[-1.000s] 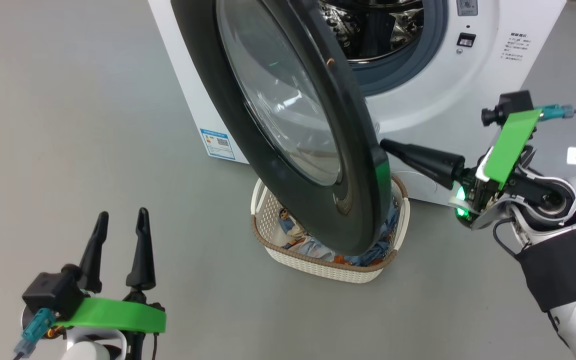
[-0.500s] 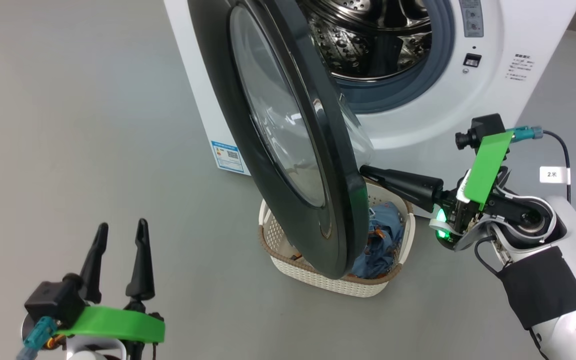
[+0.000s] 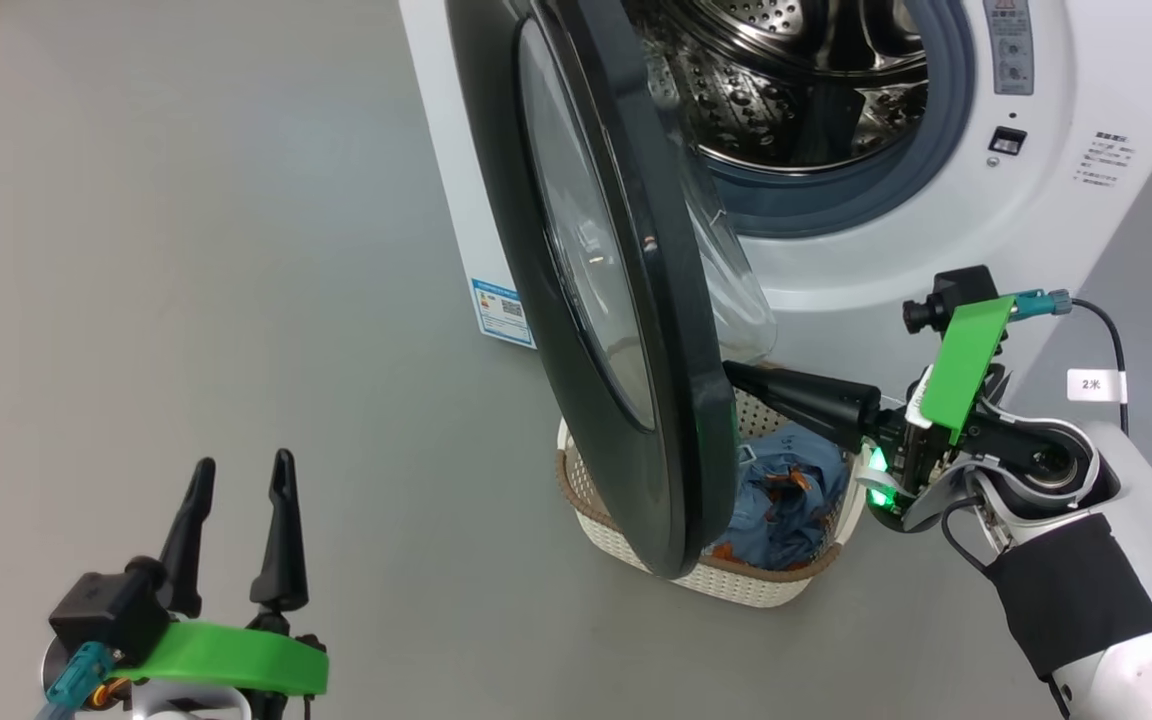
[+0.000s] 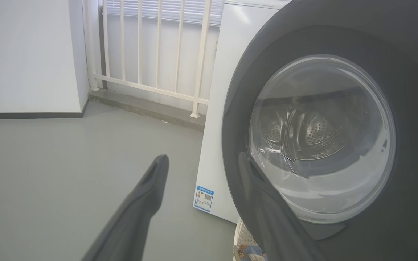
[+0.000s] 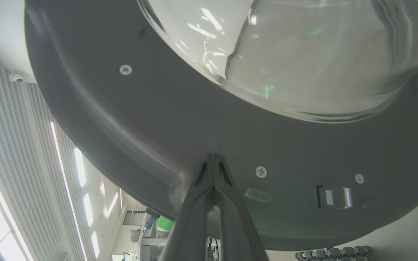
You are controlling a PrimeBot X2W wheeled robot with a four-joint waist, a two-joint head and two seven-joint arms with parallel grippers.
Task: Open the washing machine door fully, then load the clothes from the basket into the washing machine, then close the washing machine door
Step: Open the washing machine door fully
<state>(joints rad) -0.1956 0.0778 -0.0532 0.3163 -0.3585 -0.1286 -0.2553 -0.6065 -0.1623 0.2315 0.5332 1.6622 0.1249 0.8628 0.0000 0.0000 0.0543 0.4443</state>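
The washing machine door (image 3: 626,300), black-rimmed with a bulging glass window, stands swung out edge-on from the white washing machine (image 3: 936,230), whose steel drum (image 3: 796,90) is exposed. My right gripper (image 3: 733,374) is shut, its tips pressed against the door's inner face (image 5: 230,137). Under the door sits the cream basket (image 3: 736,585) with the light blue clothes (image 3: 786,500) inside. My left gripper (image 3: 241,475) hovers open over the floor at the lower left, facing the door's outer side (image 4: 321,137).
A blue label sticker (image 3: 503,310) is on the machine's side. Grey floor (image 3: 186,250) spreads wide to the left. A white railing (image 4: 151,54) and wall stand behind the machine. A cable with a tag (image 3: 1096,384) hangs by my right arm.
The door has swung further open under my right gripper's push, uncovering more of the basket and clothes. The head camera has shifted, moving the machine rightward in the picture. The left gripper has moved a little sideways.
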